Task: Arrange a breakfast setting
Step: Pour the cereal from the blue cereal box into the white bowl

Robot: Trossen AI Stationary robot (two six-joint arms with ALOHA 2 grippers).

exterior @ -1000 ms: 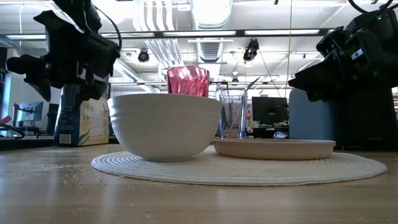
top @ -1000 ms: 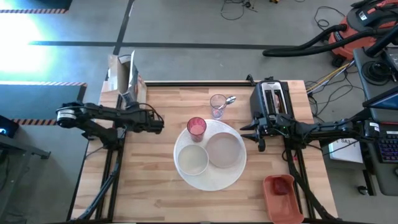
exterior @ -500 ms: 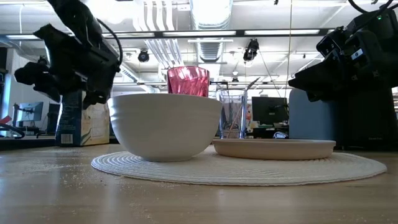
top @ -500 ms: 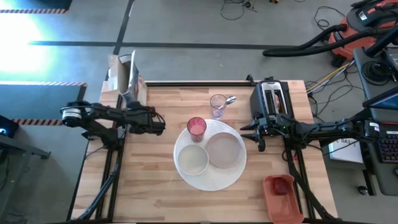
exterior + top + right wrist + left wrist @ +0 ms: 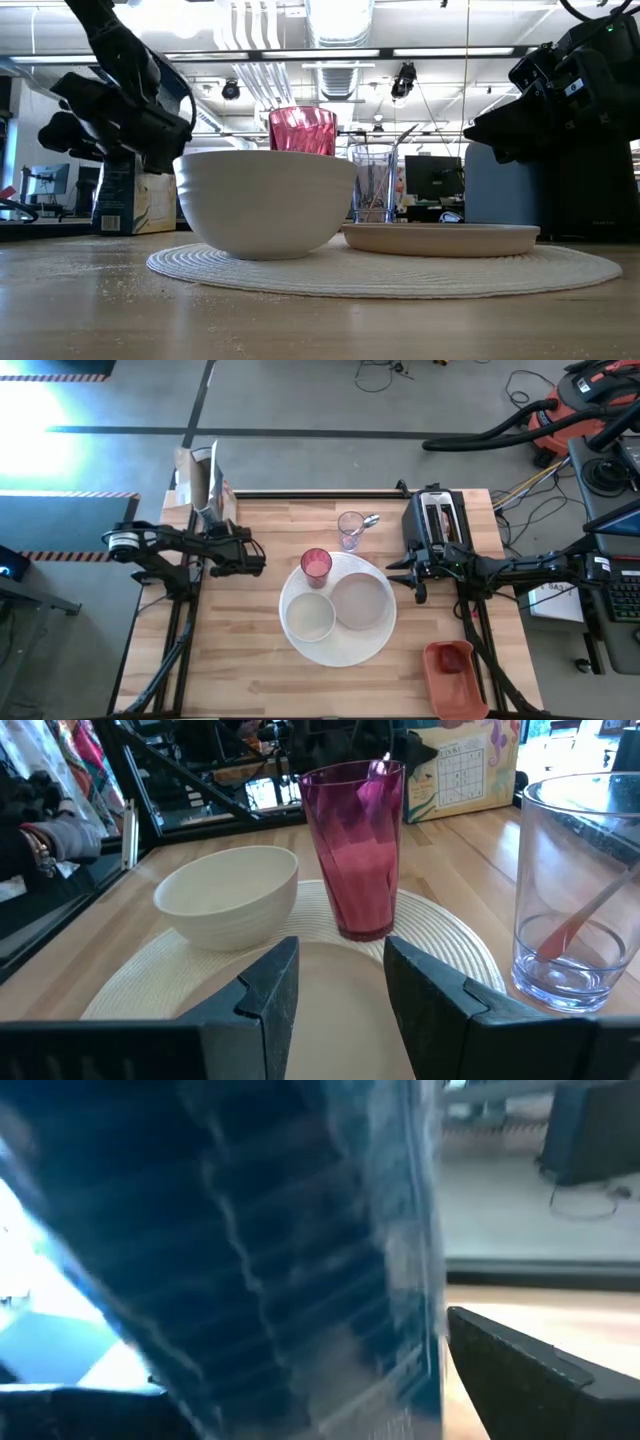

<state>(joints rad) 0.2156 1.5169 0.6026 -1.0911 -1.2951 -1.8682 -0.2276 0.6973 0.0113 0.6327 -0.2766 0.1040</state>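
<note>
bare near tabletop point(image 5: 230, 670), toaster point(image 5: 437, 520) blocking far right

Wooden table point(image 5: 250, 660): placemat point(image 5: 345, 652), toaster point(image 5: 438, 520), glass point(image 5: 350, 530), box point(image 5: 197, 482).

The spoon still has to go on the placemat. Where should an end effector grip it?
Probably the spoon's bowl end, which sticks out above the clear glass's rim. Come from above and lift it out: the spoon leans inside the glass, whose wall blocks a side approach to its lower part.

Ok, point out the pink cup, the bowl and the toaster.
pink cup point(image 5: 362, 870), right wrist view, on its side wall
bowl point(image 5: 309, 618), high view, inside its basin
toaster point(image 5: 438, 520), high view, on its top
</note>
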